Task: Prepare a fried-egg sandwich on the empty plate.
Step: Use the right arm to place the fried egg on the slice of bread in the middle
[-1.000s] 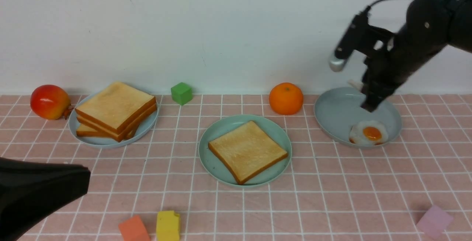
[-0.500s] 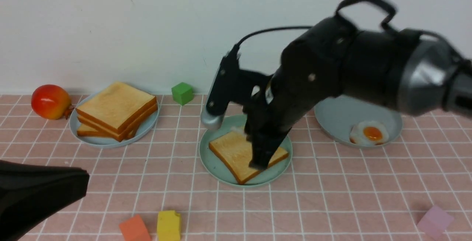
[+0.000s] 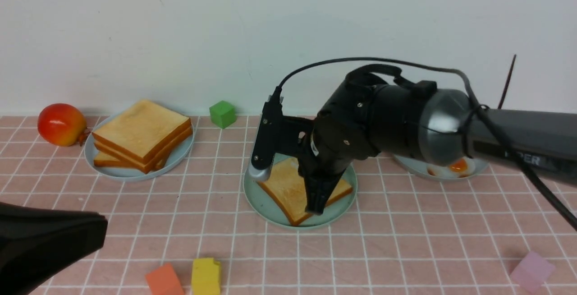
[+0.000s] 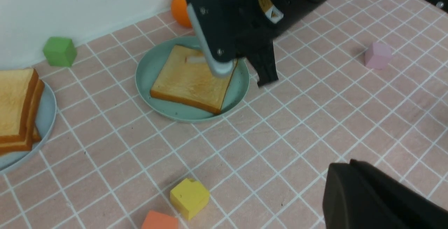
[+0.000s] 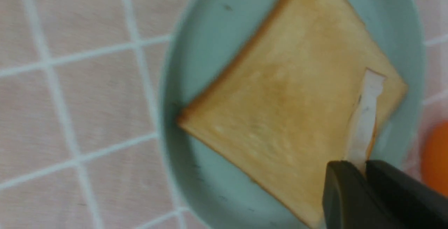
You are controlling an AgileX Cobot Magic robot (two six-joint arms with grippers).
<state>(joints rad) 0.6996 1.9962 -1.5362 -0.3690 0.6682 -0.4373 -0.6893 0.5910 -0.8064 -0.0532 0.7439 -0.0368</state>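
Observation:
The mint-green plate [image 3: 257, 195] [image 4: 150, 82] [image 5: 196, 47] holds one toast slice [image 3: 288, 186] [image 4: 189, 82] [image 5: 287, 110]. My right gripper [image 3: 315, 209] [image 5: 364, 164] hangs over that slice, shut on a thin white egg [image 5: 365, 117] [image 4: 195, 59] seen edge-on. I cannot tell if this egg touches the toast. Another fried egg [image 3: 455, 166] lies on the grey-blue plate [image 3: 405, 162], half hidden by the arm. Stacked toast slices [image 3: 139, 135] [image 4: 14, 106] sit on the pale blue plate [image 3: 130, 173]. My left gripper [image 3: 106, 223] [image 4: 344, 166] is shut and empty, high at the near left.
A red apple [image 3: 61, 123] and a green cube [image 3: 222, 113] sit near the back wall, with an orange [image 4: 178, 8] behind the right arm. Orange [image 3: 164, 280] and yellow [image 3: 205, 276] cubes lie near the front edge, a pink cube [image 3: 531, 270] at the front right.
My right arm has swung left from above the grey-blue plate to the mint-green plate, carrying the white egg, then sunk lower over the toast. The left arm has stayed put.

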